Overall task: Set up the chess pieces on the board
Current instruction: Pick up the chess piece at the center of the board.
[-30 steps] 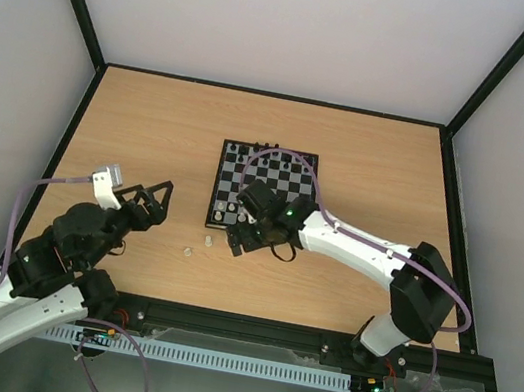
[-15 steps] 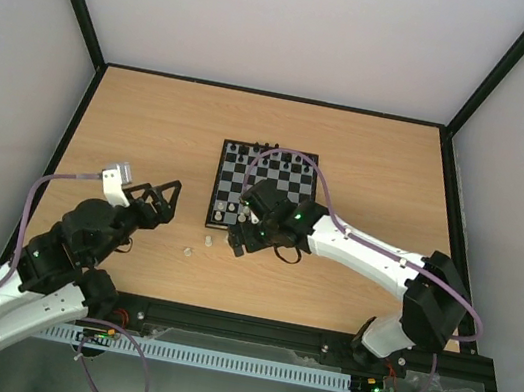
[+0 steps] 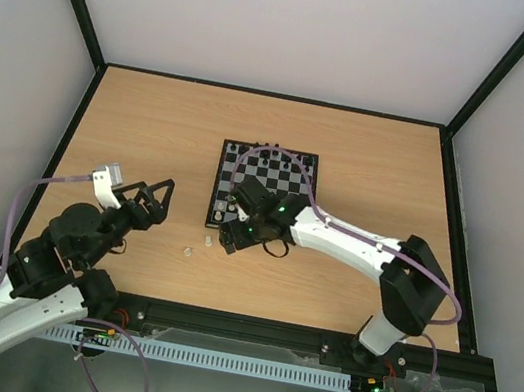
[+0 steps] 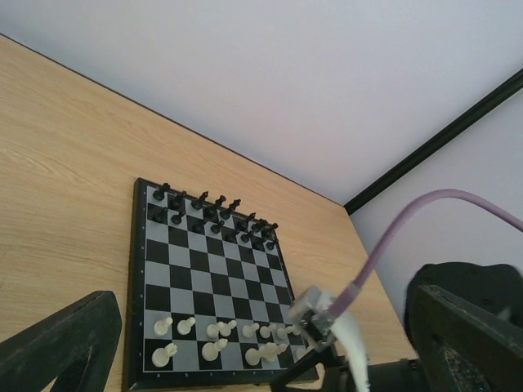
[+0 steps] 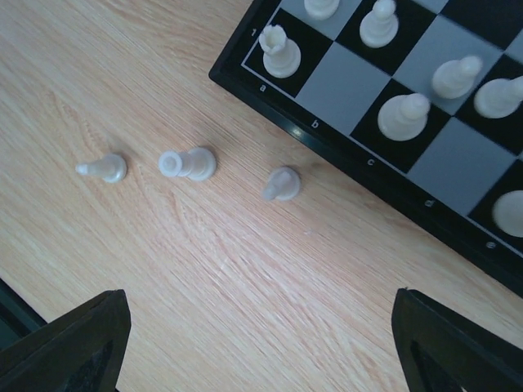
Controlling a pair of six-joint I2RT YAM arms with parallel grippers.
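The board lies mid-table, black pieces on its far rows and whitish chess pieces on its near rows. Three loose whitish pieces lie on the table off its near-left corner: one close to the border, one and one farther out; two show in the top view. My right gripper hangs over that corner, open and empty, its fingers wide apart. My left gripper is open and empty, left of the board, which also shows there.
The right arm's purple cable and wrist cross the left wrist view over the board's near-right corner. Black frame rails edge the table. Bare wood lies left of and beyond the board.
My right gripper has moved left along the board's near edge to its near-left corner, closer to the loose pieces. The left arm swung slightly right and came back.
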